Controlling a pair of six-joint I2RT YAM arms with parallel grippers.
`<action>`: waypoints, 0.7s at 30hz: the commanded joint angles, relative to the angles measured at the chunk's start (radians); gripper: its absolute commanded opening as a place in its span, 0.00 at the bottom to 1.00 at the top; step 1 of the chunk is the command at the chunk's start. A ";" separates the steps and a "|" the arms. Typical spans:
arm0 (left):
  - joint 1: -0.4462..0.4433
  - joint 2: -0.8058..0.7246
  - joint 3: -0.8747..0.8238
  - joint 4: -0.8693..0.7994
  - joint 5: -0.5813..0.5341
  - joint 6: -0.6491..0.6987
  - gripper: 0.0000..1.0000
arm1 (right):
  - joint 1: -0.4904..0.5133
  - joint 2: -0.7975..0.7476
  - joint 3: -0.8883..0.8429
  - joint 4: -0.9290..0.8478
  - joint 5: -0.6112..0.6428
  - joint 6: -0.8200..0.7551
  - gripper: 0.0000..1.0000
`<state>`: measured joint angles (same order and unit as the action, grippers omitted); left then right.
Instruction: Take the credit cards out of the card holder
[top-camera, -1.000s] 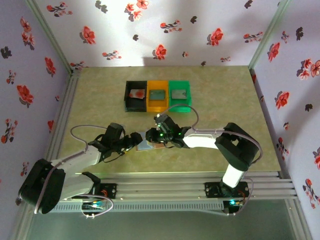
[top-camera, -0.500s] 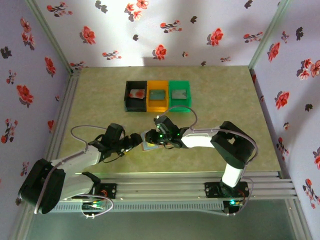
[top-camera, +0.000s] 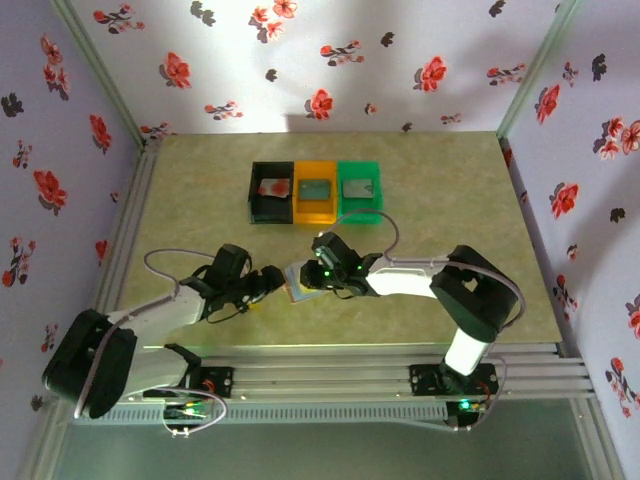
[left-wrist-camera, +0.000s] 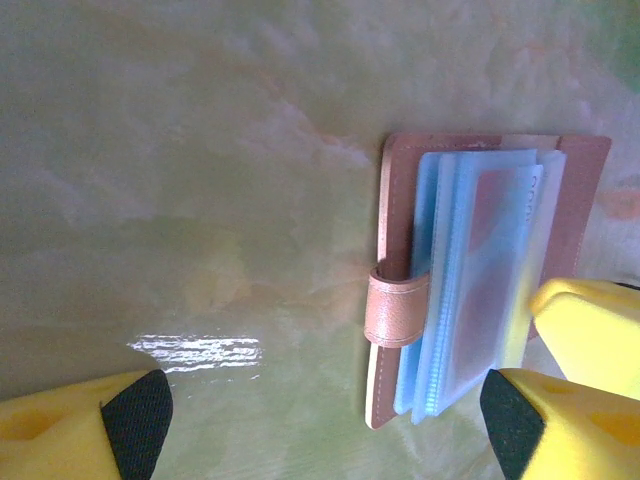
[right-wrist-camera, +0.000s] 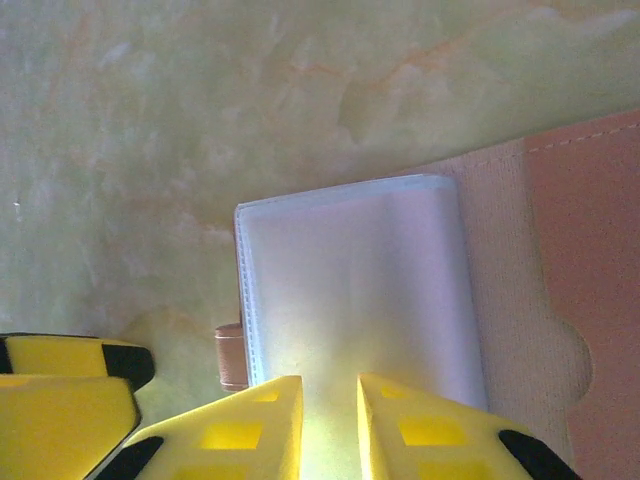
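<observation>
The card holder (top-camera: 297, 291) lies open on the table between my two grippers. In the left wrist view its tan cover (left-wrist-camera: 398, 200) with a strap loop holds a stack of pale blue sleeves (left-wrist-camera: 470, 290), and a reddish card (left-wrist-camera: 492, 215) shows through them. My left gripper (left-wrist-camera: 320, 425) is open wide around the holder's near end, touching nothing. My right gripper (right-wrist-camera: 330, 390) rests on the top sleeve (right-wrist-camera: 350, 280), its fingers a narrow gap apart. Whether they pinch the sleeve is unclear. One right finger (left-wrist-camera: 590, 330) sits at the sleeves' far edge.
A black bin (top-camera: 271, 205), an orange bin (top-camera: 315, 208) and a green bin (top-camera: 360, 209) stand in a row behind the holder. A card lies in each bin. Flowered walls enclose the table on three sides.
The right arm shifted a little right over the holder and came down slightly. Its wrist turned slightly. The left arm has hardly moved.
</observation>
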<state>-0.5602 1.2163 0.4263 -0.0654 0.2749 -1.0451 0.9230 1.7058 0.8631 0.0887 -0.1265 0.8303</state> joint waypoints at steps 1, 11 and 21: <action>-0.003 0.054 0.011 0.042 0.039 0.006 0.86 | -0.006 -0.046 -0.004 -0.021 0.016 -0.040 0.22; -0.033 0.118 0.098 0.178 0.085 -0.030 0.85 | -0.126 -0.128 -0.075 -0.046 -0.020 -0.027 0.23; -0.070 0.245 0.169 0.128 0.107 -0.014 0.84 | -0.124 -0.202 -0.055 -0.102 -0.086 -0.123 0.37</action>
<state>-0.5732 1.3594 0.5663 -0.1989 0.2718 -1.0679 0.7944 1.5085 0.7856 0.0059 -0.1627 0.7555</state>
